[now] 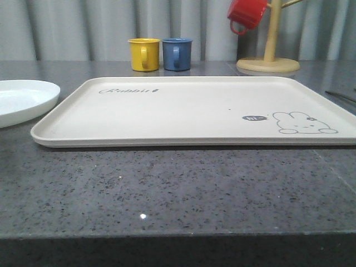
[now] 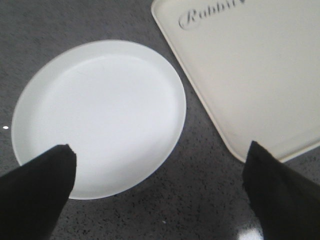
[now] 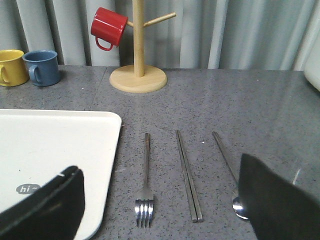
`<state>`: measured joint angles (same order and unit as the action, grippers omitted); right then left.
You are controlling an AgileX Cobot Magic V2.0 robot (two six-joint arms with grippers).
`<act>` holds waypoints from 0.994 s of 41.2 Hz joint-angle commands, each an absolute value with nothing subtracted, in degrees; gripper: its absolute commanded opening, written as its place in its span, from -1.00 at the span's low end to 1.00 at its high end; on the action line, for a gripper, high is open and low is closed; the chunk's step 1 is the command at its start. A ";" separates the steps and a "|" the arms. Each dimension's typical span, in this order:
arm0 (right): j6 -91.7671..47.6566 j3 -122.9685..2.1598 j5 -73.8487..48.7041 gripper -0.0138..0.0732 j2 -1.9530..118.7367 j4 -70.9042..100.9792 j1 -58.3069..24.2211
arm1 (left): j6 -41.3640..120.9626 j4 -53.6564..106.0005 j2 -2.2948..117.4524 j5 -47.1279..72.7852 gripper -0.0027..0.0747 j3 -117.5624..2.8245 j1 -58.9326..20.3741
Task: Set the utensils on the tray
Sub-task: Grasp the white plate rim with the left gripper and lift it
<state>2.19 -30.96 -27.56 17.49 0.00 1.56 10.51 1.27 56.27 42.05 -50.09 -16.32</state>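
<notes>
Left gripper (image 2: 159, 187) spread wide above the table, one finger over the rim of the white plate (image 2: 100, 115), which lies just beside the tray (image 1: 194, 108). Right gripper (image 3: 162, 200) also spread, hanging over fork (image 3: 145, 185), chopsticks (image 3: 188, 175) and spoon (image 3: 227, 167), lying side by side on the counter (image 3: 240, 110) beside the tray, not on it

Tray (image 1: 183, 105) — script "Rabbit" printed near its far left corner; small dark speech bubble reading "hi~" beside the line-drawn rabbit at near right.
</notes>
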 commanded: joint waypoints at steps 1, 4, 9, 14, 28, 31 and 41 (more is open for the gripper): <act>1.61 -32.93 -23.05 0.80 18.34 0.00 1.89 | 10.63 -0.88 61.92 44.90 0.56 -55.96 -18.44; 1.61 -32.93 -23.05 0.80 18.34 0.00 1.89 | 10.63 -1.22 66.85 48.02 0.44 -58.98 -19.24; 1.61 -32.93 -23.05 0.80 18.34 0.00 1.89 | 10.66 -1.51 74.11 53.25 0.25 -63.08 -19.35; 1.61 -32.93 -23.05 0.80 18.34 0.00 1.89 | 10.75 -3.19 80.53 56.72 0.21 -66.03 -19.35; 1.61 -32.93 -23.05 0.80 18.34 0.00 1.89 | 11.59 -3.71 87.01 56.77 0.20 -67.49 -19.35; 1.61 -32.93 -23.05 0.80 18.34 0.00 1.89 | 11.72 -3.71 87.33 56.77 0.16 -67.49 -19.35; 1.61 -32.93 -23.05 0.80 18.34 0.00 1.89 | 11.72 -3.71 87.33 56.77 -0.48 -67.49 -19.35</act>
<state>2.19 -30.96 -27.65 17.49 0.00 1.56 11.62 -3.40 89.31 57.52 -65.75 -18.95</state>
